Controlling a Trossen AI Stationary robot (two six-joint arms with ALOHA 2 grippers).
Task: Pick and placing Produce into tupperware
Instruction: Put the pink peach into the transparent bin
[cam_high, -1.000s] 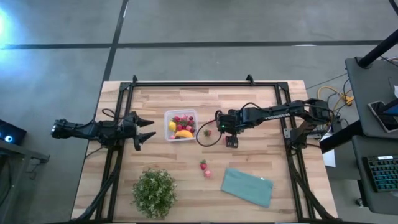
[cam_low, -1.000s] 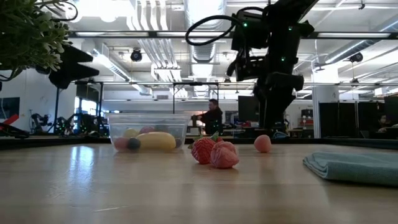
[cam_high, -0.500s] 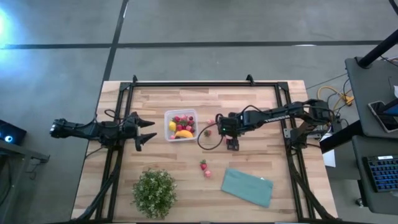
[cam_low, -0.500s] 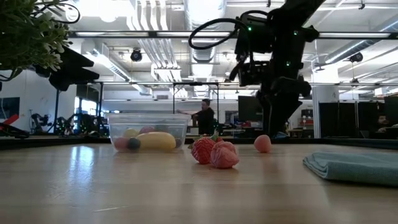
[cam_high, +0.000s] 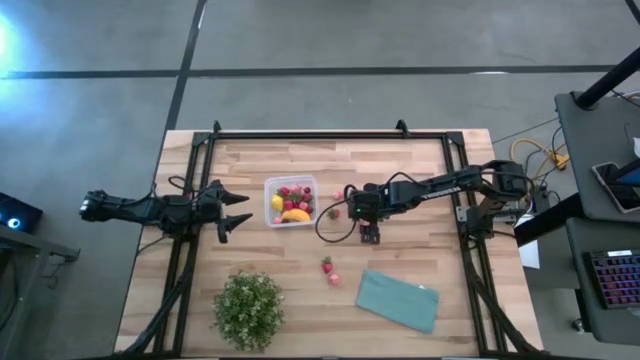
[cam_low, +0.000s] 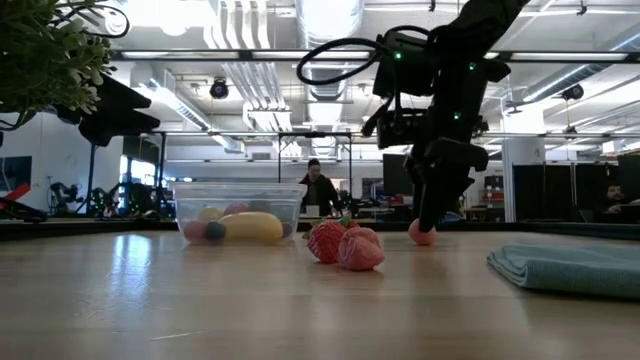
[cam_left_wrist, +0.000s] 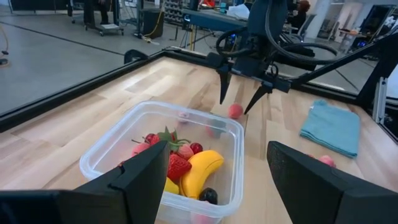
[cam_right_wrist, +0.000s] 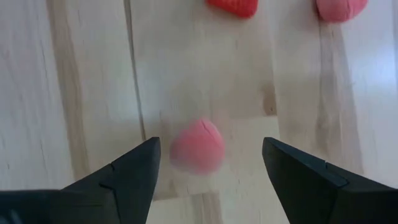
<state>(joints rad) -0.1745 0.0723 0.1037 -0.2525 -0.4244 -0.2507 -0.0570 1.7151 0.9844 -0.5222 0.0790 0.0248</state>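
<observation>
Right gripper (cam_right_wrist: 208, 165) fingers now lower, straddling pink fruit (cam_right_wrist: 197, 145).

We see the tupperware (cam_high: 291, 201), clear and square with rounded corners, left of centre in the high view. It holds red strawberries (cam_high: 292, 193), a yellow banana (cam_high: 296, 214) along its lower edge and a yellow round fruit (cam_high: 276, 202) at its left. Just right of it lies a pink fruit (cam_high: 335, 212). Below centre, a red strawberry (cam_high: 326, 266) and a pink one (cam_high: 334, 279) lie together.
</observation>
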